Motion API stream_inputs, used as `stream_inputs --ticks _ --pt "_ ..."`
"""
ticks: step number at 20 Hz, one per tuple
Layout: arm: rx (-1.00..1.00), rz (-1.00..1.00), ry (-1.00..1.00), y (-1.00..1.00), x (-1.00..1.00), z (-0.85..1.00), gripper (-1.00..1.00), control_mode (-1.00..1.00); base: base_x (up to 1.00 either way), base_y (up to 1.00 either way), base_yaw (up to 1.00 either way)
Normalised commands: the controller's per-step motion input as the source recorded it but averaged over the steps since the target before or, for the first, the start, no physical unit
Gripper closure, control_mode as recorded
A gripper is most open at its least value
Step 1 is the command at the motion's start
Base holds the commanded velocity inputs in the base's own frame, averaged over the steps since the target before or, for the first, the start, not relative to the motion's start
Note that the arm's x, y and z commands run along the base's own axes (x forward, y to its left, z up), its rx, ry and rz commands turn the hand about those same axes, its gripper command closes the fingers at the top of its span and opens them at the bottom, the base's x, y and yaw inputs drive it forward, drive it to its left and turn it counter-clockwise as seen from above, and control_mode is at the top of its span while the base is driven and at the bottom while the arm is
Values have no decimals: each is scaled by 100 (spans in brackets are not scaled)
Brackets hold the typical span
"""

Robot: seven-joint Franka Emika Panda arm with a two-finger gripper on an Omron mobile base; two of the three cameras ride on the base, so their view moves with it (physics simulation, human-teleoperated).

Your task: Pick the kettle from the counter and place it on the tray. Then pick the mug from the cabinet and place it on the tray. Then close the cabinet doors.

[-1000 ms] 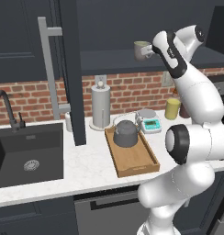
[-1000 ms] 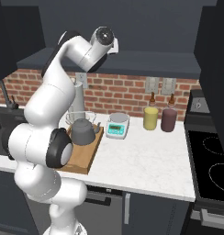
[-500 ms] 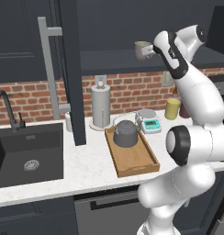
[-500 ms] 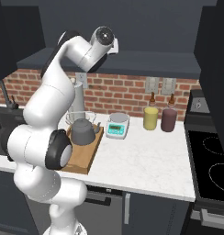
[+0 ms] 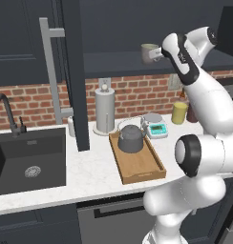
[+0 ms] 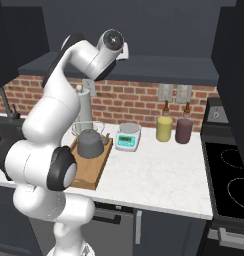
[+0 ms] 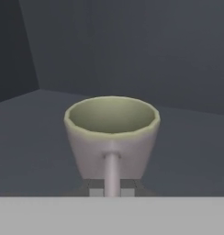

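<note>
The grey-green mug (image 7: pixel 112 133) stands upright on the cabinet (image 5: pixel 113 64) shelf, its handle turned toward the hand. My gripper (image 7: pixel 112 189) is shut on that handle; from the left base view the mug (image 5: pixel 148 52) sits just left of the gripper (image 5: pixel 159 52). Whether the mug's base still touches the shelf I cannot tell. The dark grey kettle (image 5: pixel 131 139) rests at the far end of the wooden tray (image 5: pixel 143 167) on the white counter (image 5: pixel 90 176). From the right, kettle (image 6: pixel 91 144) and tray (image 6: pixel 88 176) lie behind my arm. A cabinet door (image 5: pixel 73 71) stands open.
A paper-towel roll (image 5: pixel 104 112) stands behind the tray, with a grey scale (image 6: pixel 128 137), a yellow jar (image 6: pixel 164 129) and a maroon cup (image 6: pixel 183 131) to its right. The dark sink (image 5: pixel 27 157) lies left and a stove (image 6: pixel 229 175) right. Another open door (image 6: pixel 234 75) hangs at right.
</note>
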Motion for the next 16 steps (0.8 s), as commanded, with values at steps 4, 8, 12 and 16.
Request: stream_inputs --ticks 4,8,12,16 --pt "0 0 0 0 -17 0 100 -100 0 0 0" --pt "0 0 -2 0 -41 1 100 -100 0 0 0" --pt "0 5 -4 0 -76 16 100 -100 0 0 0" --pt "0 8 0 0 -88 16 100 -100 0 0 0"
